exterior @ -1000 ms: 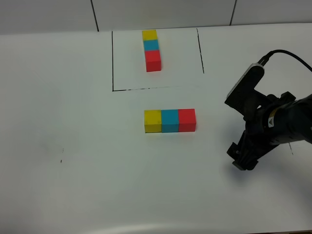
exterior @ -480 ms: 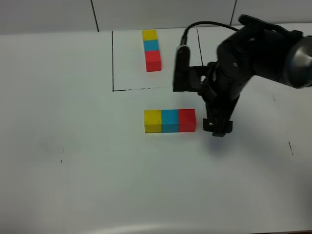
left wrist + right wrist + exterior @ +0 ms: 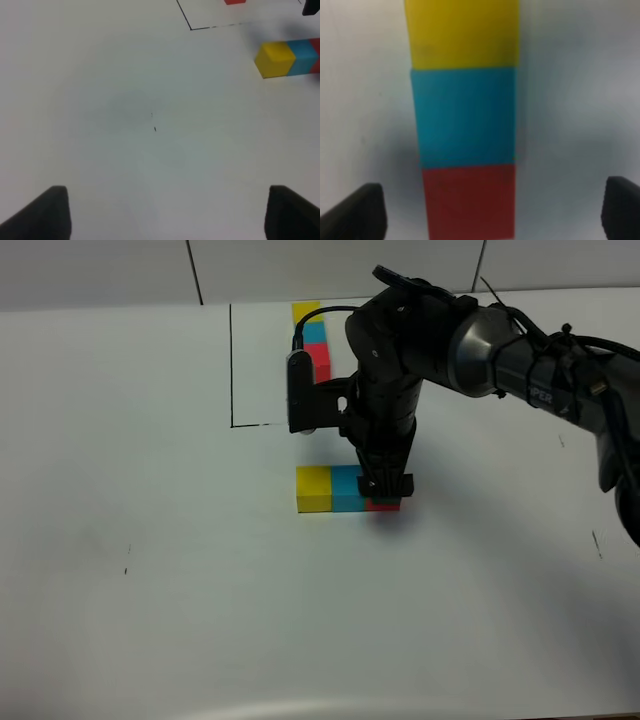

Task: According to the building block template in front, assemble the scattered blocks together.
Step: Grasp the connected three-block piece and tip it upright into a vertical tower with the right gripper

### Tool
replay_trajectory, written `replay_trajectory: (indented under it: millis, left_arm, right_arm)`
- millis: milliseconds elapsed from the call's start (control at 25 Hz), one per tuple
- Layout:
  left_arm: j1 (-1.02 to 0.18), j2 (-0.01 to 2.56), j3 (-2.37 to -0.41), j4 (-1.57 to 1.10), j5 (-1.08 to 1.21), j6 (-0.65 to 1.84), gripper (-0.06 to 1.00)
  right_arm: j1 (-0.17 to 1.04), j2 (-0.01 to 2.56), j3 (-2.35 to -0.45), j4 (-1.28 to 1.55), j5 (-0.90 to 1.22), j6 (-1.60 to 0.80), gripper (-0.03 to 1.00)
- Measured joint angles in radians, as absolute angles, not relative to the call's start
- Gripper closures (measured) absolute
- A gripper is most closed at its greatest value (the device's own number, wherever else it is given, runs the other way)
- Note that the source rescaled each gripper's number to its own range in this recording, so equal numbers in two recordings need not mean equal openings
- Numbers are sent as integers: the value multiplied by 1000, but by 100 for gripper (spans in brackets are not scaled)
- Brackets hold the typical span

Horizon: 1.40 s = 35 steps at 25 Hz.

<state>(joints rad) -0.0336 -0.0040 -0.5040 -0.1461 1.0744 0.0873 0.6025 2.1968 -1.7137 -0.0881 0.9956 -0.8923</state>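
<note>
The scattered blocks lie joined in a row at the table's middle: yellow point(image 3: 313, 488), cyan-blue point(image 3: 347, 488) and red point(image 3: 382, 505), the red one mostly hidden under my right gripper point(image 3: 385, 490). In the right wrist view the gripper point(image 3: 487, 212) is open, with its fingertips point(image 3: 355, 212) well apart on both sides of the red block point(image 3: 469, 200), beyond it the cyan-blue point(image 3: 464, 117) and yellow point(image 3: 462, 32) ones. The building block template point(image 3: 312, 332) stands inside the black outline point(image 3: 231, 360), partly hidden by the arm. My left gripper point(image 3: 170, 215) is open and empty above bare table, far from the yellow block point(image 3: 274, 59).
The right arm point(image 3: 420, 340) reaches across the middle of the table and covers the right side of the black outline. A grey tiled wall point(image 3: 330, 265) runs along the back. A few small dark specks point(image 3: 126, 570) mark the white table.
My right arm has swung from the table's right side leftward to the row, and its gripper now sits down over the red block. The blocks have not moved.
</note>
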Motion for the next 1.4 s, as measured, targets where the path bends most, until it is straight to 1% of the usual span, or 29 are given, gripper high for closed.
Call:
replay_trajectory:
  millis: [200,640,800,960,1080,1160,1240,1280,1320,1400]
  left_arm:
    - [-34,-4,-504,-146,1074,87,28]
    - [-34,-4,-504,-146,1074,86,28]
    - [-34,-4,-504,-146,1074,87,28]
    - [-34,-4,-504,-146,1074,87,28]
    - [-34,-4,-504,-146,1074,87,28]
    - [-34,-4,-504,-146,1074,87,28]
    - [-34,-4,-504,-146,1074,87,28]
    - [-34,-4,-504,-146,1074,87,28]
    - [-34,-4,-504,-146,1074,87,28]
    - [-34,-4,-504,-146,1074,87,28]
  right_arm:
    - [603,2237,-1728,-21,990,-925,23]
    - [603,2266,-1734,-8,963,-929,24]
    - [603,2274,-1735,0,952,-930,30]
    - [603,2277,-1735,0,944,-930,42]
    - [603,2281,-1735,0,943,-931,56]
    - [603,2287,-1735,0,943,-931,69]
    - [603,2293,-1735,0,943,-931,83]
    - [603,2293,-1735,0,946,-931,93]
    - [603,2293,-1735,0,946,-931,95]
    - [603,2293,-1735,0,946,-931,95]
